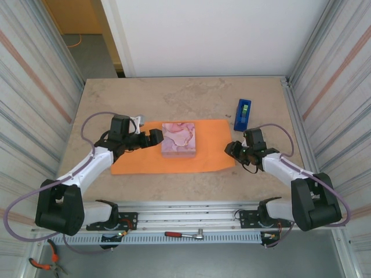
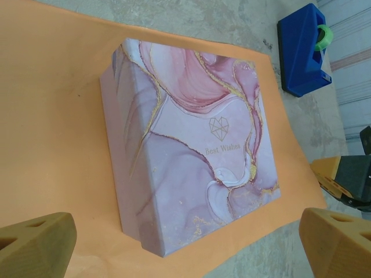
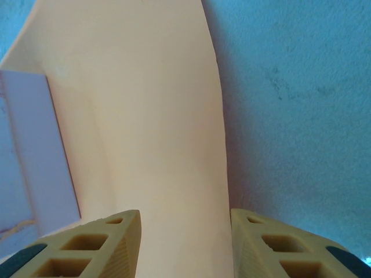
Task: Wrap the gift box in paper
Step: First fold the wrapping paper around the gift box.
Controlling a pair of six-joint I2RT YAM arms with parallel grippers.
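The gift box (image 1: 179, 139), pink-and-white marbled, lies flat in the middle of the orange paper (image 1: 139, 162) spread on the table. My left gripper (image 1: 155, 138) hovers just left of the box, open wide. In the left wrist view its fingers (image 2: 36, 243) stand far apart over the box (image 2: 191, 145) and the paper (image 2: 52, 116). My right gripper (image 1: 233, 149) sits at the paper's right end, half open and closing. The paper (image 3: 145, 116) runs between its fingertips (image 3: 113, 243), with its edge next to the right finger. A lavender side of the box (image 3: 35, 150) shows at the left.
A blue tape dispenser (image 1: 243, 114) stands on the table behind the right gripper, also seen in the left wrist view (image 2: 302, 49). Corrugated walls close in both sides. A ratchet wrench (image 1: 184, 234) lies on the rail by the arm bases.
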